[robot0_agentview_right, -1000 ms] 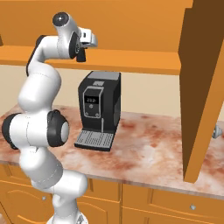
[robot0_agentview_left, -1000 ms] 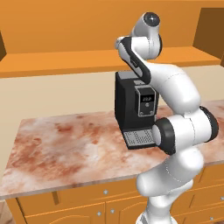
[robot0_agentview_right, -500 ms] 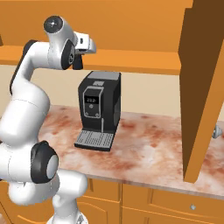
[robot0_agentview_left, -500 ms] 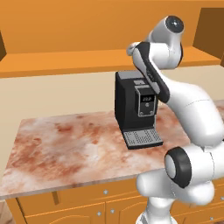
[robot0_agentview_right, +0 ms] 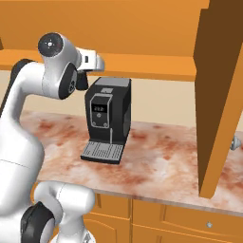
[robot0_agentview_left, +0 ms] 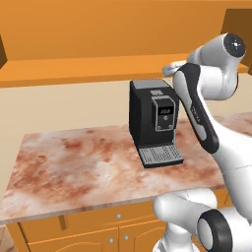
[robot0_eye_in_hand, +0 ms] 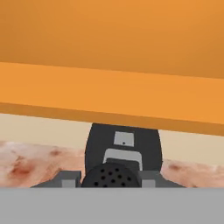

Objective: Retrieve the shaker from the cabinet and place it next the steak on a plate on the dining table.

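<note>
At the bottom centre of the hand view, the shaker [robot0_eye_in_hand: 110,176] shows as a dark round top pierced with small holes, sitting between the fingers [robot0_eye_in_hand: 70,178], which are drawn narrow against its sides and hold it. Its long axis runs along the line of sight there, perforated cap towards the lens. Behind it stands the black coffee machine [robot0_eye_in_hand: 123,146] on the marbled bench [robot0_eye_in_hand: 26,162], under the orange cabinet [robot0_eye_in_hand: 109,92] shelf. In the right base view the gripper [robot0_agentview_right: 93,62] sits at upper left, just above the coffee machine [robot0_agentview_right: 108,118] and in front of the shelf edge.

The shaker looks small, rigid and probably light, its smooth sides possibly slippery; a hold across the body below the narrower cap seems safest. Tipping it cap-down might spill the contents.
</note>
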